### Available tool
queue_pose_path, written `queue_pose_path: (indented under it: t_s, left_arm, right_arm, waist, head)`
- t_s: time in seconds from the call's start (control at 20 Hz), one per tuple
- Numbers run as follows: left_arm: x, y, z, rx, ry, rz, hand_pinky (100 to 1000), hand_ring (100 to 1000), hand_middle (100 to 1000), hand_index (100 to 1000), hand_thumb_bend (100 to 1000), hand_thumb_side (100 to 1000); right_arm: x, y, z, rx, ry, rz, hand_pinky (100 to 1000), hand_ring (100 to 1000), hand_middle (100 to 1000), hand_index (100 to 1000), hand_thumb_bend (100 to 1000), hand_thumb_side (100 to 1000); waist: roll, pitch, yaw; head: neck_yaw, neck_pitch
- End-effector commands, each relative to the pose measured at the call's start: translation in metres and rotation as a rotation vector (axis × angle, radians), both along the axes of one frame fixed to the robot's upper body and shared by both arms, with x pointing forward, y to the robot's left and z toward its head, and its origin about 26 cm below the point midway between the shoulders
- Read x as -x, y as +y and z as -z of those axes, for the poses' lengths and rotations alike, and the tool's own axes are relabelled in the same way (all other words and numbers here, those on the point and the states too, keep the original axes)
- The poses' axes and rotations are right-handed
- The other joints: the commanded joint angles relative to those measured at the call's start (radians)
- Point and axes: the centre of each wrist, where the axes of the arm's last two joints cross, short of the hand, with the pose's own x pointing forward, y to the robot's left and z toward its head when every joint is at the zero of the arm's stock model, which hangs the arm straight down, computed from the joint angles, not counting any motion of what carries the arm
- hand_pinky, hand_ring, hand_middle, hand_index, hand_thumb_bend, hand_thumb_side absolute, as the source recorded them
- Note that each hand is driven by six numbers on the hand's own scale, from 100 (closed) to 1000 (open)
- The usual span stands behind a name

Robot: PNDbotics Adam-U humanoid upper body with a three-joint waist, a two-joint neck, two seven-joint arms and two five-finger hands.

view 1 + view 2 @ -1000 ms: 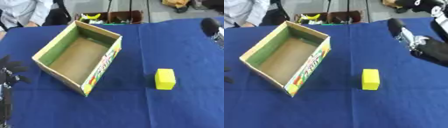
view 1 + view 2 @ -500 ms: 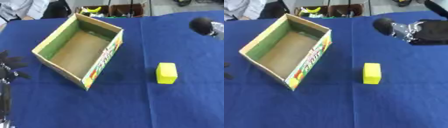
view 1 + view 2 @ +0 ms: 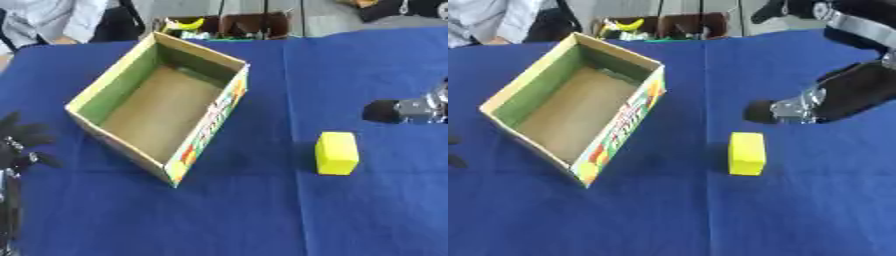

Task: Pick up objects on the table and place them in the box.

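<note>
Yellow block (image 3: pixel 746 153) lies flat on the blue tabletop (image 3: pixel 367 215), just right of the open cardboard box (image 3: pixel 157 107), apart from it. Box looks empty, mouth up, ready to take the block. Right hand (image 3: pixel 798 107) hangs just above-right of the block, not touching, holding nothing; blurred, cannot tell how its fingers stand. Left hand (image 3: pixel 19 147) idles at the left edge, fingers spread open, partly cut off.

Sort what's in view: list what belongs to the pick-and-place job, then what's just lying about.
Job:
yellow block on the blue cloth
cardboard box, open, nothing visible inside
right hand, above the block
left hand, idle at left edge

Lying about:
banana and clutter beyond the table's far edge
</note>
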Motion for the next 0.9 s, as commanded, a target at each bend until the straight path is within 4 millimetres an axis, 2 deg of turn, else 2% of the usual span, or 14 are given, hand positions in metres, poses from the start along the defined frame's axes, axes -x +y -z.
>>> queue_pose_path:
  t_s: [0.05,0.25,0.9]
  left_arm:
    - [0.003,0.000,-0.006,-0.019,-0.019,0.000,455,684,700,932,192,1000]
    - [0.002,0.001,-0.006,-0.021,-0.019,0.001,456,684,699,932,191,1000]
    - [0.002,0.000,-0.007,-0.019,-0.020,0.007,457,685,700,932,188,1000]
  right_arm:
    - [0.005,-0.002,-0.011,0.046,0.038,0.013,871,897,848,924,624,624]
    - [0.004,0.000,-0.010,0.096,0.095,0.032,874,901,855,927,611,579]
    - [-0.004,0.013,0.003,0.124,0.152,0.145,863,891,834,922,609,606]
  waist:
    - [-0.005,-0.019,0.002]
    - [-0.008,-0.019,0.001]
    - [-0.006,-0.018,0.002]
  head:
    - [0.003,-0.021]
    - [0.002,-0.026]
    - [0.000,-0.020]
